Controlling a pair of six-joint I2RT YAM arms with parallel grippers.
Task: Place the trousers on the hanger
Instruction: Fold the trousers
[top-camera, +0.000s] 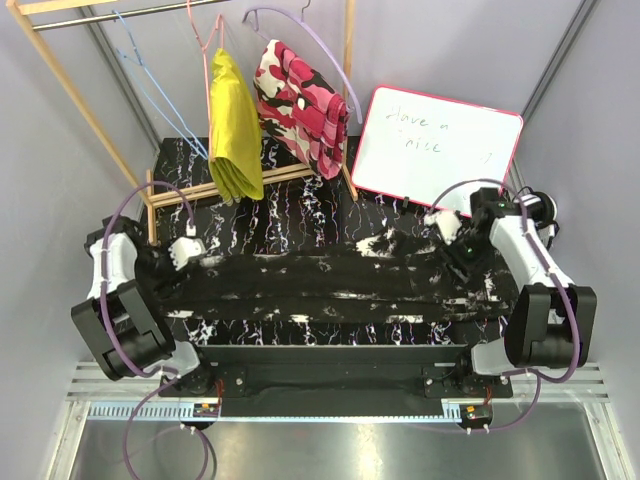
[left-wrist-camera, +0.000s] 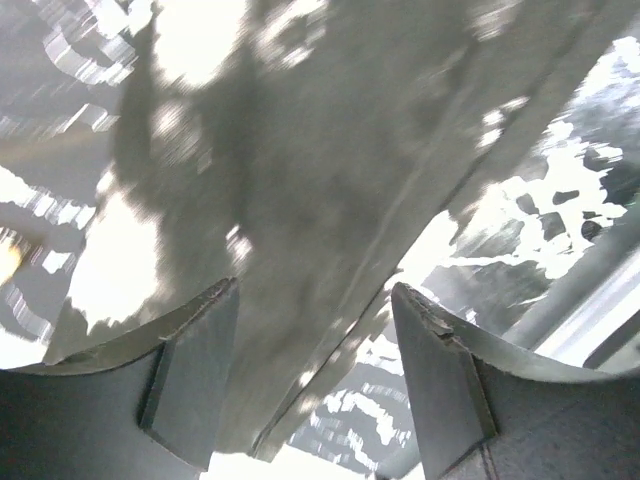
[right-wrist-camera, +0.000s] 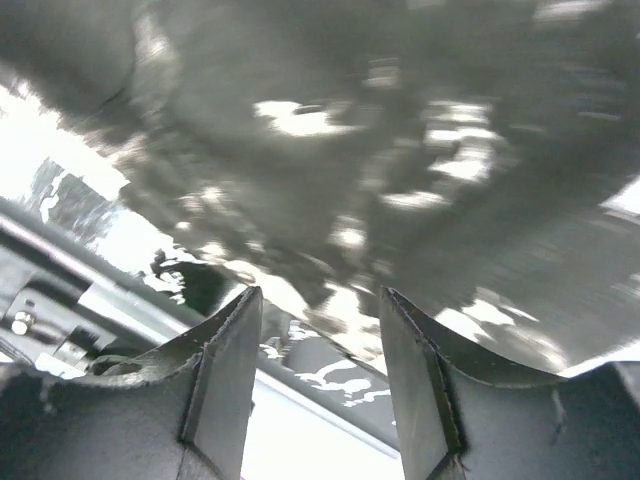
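Note:
The black trousers (top-camera: 330, 280) with white blotches lie spread flat, left to right, across the black veined table (top-camera: 300, 215). My left gripper (top-camera: 183, 253) is at their left end. In the left wrist view it (left-wrist-camera: 312, 300) is open, with the fabric (left-wrist-camera: 300, 180) reaching down between the fingers. My right gripper (top-camera: 458, 250) is at their right end. In the right wrist view it (right-wrist-camera: 318, 300) is open, with the fabric edge (right-wrist-camera: 400, 150) just past the fingertips. The light-blue wire hanger (top-camera: 165, 105) hangs bare on the rack at the back left.
A wooden rack (top-camera: 70, 85) stands at the back. On it hang a pink wire hanger with a yellow garment (top-camera: 235, 125) and a lilac hanger with a pink camouflage garment (top-camera: 305, 95). A whiteboard (top-camera: 435, 150) leans at the back right.

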